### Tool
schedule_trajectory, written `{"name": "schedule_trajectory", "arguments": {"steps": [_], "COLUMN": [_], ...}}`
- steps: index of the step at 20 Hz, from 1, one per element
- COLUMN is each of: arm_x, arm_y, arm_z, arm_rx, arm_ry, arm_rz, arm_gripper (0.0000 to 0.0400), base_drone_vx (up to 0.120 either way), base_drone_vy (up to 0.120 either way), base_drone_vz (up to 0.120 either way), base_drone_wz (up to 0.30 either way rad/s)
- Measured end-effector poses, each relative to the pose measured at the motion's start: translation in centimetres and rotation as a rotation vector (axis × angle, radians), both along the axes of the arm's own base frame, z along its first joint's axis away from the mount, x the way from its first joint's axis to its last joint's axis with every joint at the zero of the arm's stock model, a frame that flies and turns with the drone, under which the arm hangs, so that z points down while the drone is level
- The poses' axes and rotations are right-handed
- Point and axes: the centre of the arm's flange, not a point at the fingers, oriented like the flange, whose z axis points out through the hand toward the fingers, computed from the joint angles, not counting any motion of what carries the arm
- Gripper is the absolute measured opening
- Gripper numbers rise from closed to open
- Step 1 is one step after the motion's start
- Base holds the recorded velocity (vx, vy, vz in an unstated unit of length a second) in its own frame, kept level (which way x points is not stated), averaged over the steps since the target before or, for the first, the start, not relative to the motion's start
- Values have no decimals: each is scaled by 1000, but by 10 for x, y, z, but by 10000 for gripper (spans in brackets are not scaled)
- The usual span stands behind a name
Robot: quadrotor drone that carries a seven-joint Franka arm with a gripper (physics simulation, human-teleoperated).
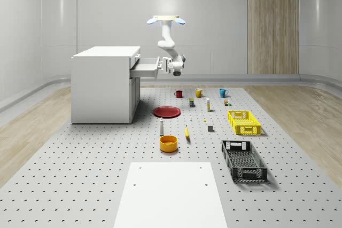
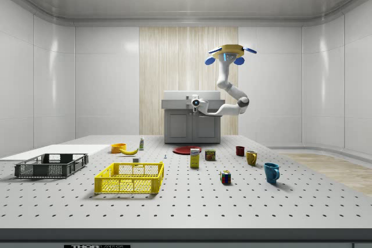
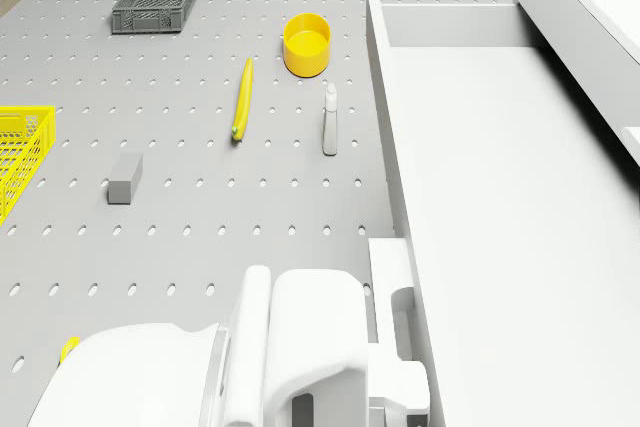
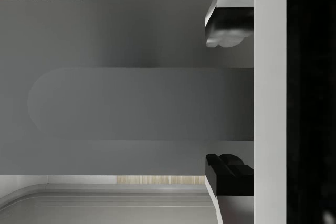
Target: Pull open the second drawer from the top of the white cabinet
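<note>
Drone (image 1: 166, 20) hovering beside the white cabinet (image 1: 104, 84), drawer (image 1: 145, 68) pulled out — gripper (image 1: 162, 65) at its front, fingers (image 4: 229, 23) spread around the handle (image 4: 142, 103).

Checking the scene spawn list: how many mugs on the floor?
3, in a row beyond the red plate in the whole-scene view: red mug, yellow mug, blue mug. Others could hide behind the white cabinet.
</note>
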Motion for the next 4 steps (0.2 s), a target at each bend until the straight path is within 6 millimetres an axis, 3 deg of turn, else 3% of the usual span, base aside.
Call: {"name": "schedule_trajectory", "arguments": {"steps": [4], "arm_x": [0], "arm_y": [0], "arm_z": [0], "arm_rx": [0], "arm_ry": [0], "arm_rz": [0], "arm_gripper": [300], "base_drone_vx": [0], "base_drone_vy": [0], "base_drone_vz": [0], "base_drone_wz": [0]}}
